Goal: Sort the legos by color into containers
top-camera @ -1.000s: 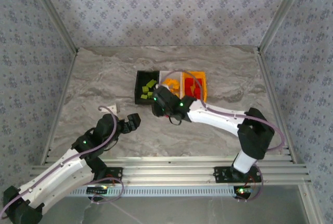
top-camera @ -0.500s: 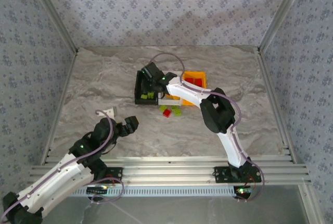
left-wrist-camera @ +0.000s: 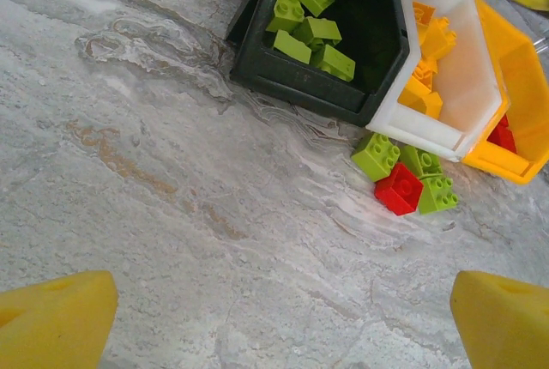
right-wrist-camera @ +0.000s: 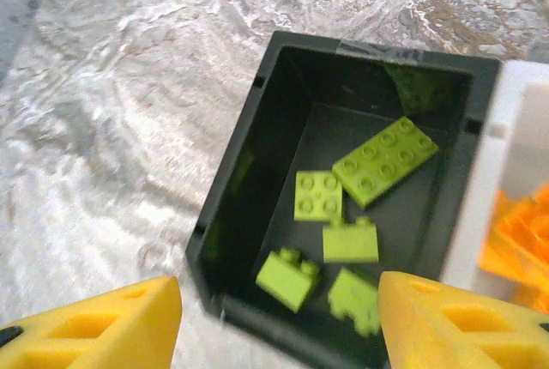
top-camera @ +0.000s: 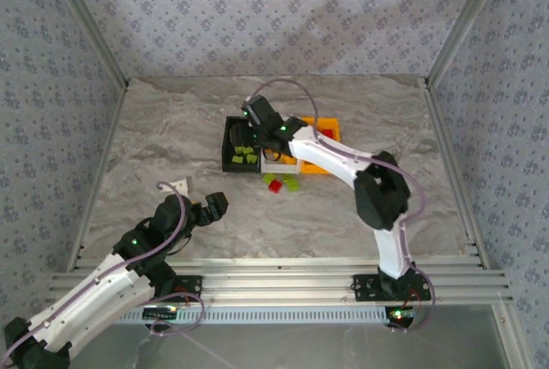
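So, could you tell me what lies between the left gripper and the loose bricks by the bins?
Just bare marble table runs from the left gripper to the loose bricks, as the left wrist view shows.

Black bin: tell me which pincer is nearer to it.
Right. The right pincer hovers directly over the black bin and its green bricks. The left pincer sits well short of it, toward the near edge of the table.

In the top view, the white bin [top-camera: 281, 166] is largely covered by the right arm [top-camera: 334, 156], the orange bin [top-camera: 319, 166] partly. In the right wrist view, the lowest green brick [right-wrist-camera: 356, 300] is blurred and the white bin is cut off at the right edge.
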`<state>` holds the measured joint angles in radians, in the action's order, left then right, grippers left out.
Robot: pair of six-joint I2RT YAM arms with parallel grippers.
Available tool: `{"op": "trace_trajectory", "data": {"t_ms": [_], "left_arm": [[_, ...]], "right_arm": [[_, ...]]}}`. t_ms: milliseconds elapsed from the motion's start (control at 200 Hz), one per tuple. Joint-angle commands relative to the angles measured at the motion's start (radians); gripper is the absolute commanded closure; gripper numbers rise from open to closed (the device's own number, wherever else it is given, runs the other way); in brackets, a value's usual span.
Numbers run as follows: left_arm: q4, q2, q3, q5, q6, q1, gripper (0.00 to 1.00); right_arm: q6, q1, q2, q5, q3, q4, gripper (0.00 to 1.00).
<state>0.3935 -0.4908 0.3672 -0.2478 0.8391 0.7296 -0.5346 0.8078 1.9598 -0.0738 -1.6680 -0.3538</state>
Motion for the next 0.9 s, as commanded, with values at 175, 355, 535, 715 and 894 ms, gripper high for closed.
{"op": "trace_trajectory", "data": {"t_ms": [175, 355, 535, 715, 894], "left_arm": [[-0.048, -0.042, 0.042, 0.029, -0.022, 0.005, 0.00], [-0.081, -0.090, 0.041, 0.033, -0.022, 0.004, 0.00], [-0.102, -0.121, 0.032, 0.039, -0.011, 0.005, 0.00], [-0.101, -0.126, 0.024, 0.040, -0.002, 0.005, 0.00], [-0.091, -0.124, 0.024, 0.034, 0.000, 0.004, 0.00]], "right_arm": [[-0.038, 0.043, -0.420, -0.110, 0.442, 0.097, 0.34], [-0.085, 0.010, -0.533, -0.111, 0.681, 0.100, 0.33], [-0.109, -0.045, -0.445, -0.054, 0.748, 0.130, 0.33], [-0.070, -0.059, -0.347, -0.059, 0.722, 0.148, 0.33], [-0.041, -0.050, -0.265, -0.073, 0.683, 0.095, 0.32]]}}
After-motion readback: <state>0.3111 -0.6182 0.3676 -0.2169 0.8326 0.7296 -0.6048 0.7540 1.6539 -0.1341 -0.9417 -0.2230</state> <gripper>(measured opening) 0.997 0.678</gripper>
